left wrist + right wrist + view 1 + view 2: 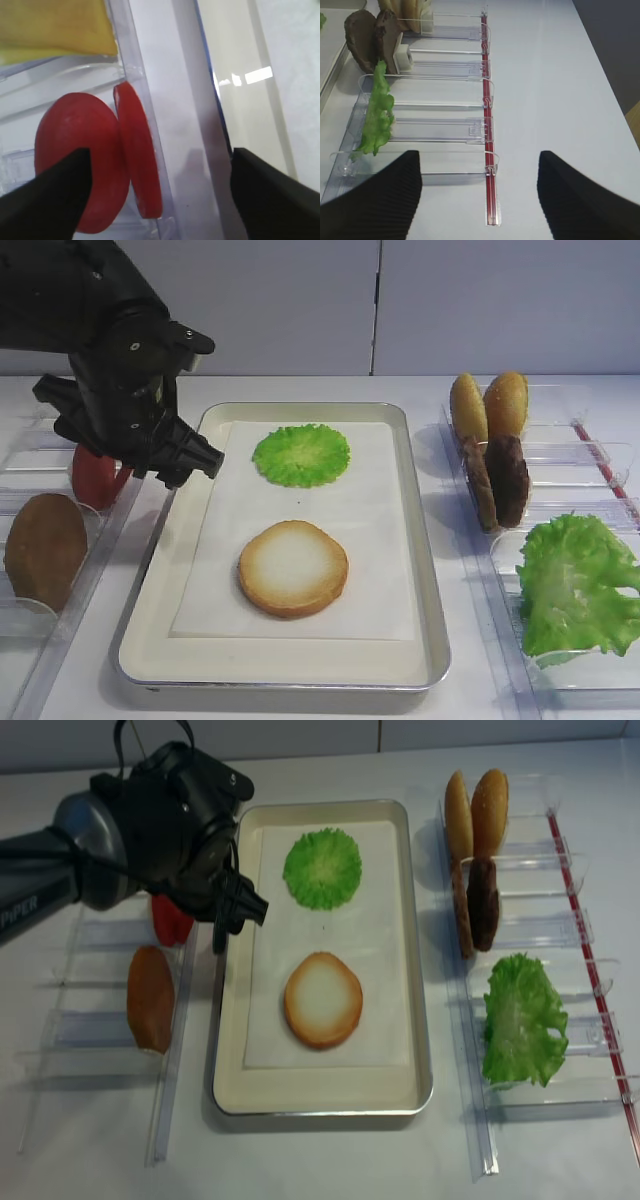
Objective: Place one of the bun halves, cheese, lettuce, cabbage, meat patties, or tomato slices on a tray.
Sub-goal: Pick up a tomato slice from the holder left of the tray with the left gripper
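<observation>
Left gripper (pixel 157 190) wide open, holding nothing, hovering over the two tomato slices (pixel 100 160) standing on edge in the left clear rack (pixel 100 1030), beside the tray's left rim. Cheese (pixel 55 25) sits in the next slot. Tray (pixel 425 580) holds a bun half (pixel 293 567) cut face up, near end, and a round cabbage leaf (pixel 301 454), far end. Right gripper (pixel 480 195) also open and empty just short of the right rack (pixel 445 125), near the lettuce (pixel 376 117) and meat patties (pixel 370 40).

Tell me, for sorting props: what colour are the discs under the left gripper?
Matte red tomato slices; left wrist view shows them best.
</observation>
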### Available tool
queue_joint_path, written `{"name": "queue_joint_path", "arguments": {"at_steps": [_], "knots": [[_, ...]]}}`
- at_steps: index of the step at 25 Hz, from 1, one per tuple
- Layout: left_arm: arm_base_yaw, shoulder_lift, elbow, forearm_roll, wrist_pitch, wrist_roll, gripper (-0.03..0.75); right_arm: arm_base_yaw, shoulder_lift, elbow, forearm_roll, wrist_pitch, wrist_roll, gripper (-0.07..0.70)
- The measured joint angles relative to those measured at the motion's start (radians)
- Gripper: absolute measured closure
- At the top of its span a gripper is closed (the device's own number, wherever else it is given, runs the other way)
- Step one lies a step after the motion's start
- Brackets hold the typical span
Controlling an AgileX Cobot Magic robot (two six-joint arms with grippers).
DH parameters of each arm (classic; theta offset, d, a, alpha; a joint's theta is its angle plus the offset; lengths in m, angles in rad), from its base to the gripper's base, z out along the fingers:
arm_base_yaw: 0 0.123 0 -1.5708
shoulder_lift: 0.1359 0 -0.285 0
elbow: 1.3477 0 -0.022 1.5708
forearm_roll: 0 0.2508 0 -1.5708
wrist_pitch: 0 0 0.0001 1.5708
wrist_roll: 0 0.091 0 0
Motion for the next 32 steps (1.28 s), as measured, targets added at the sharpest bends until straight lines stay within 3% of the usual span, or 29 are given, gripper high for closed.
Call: {"name": "queue_joint_path", "arguments": {"at_steps": [6, 15, 32], "knots": [[0.000, 0.000, -0.002, 0.002, -0.004, -0.019, 0.171, 0.000, 0.000, 0.000, 0.000, 0.000, 0.000, 0.129], [0.000, 0.000, -0.007, 0.002, 0.006, -0.018, 0.284, 0.000, 0.000, 0.000, 0.000, 0.000, 0.000, 0.129], [0.000, 0.000, -0.007, 0.016, 0.015, -0.025, 0.624, 0.000, 0.000, 0.000, 0.000, 0.000, 0.000, 0.129]]}}
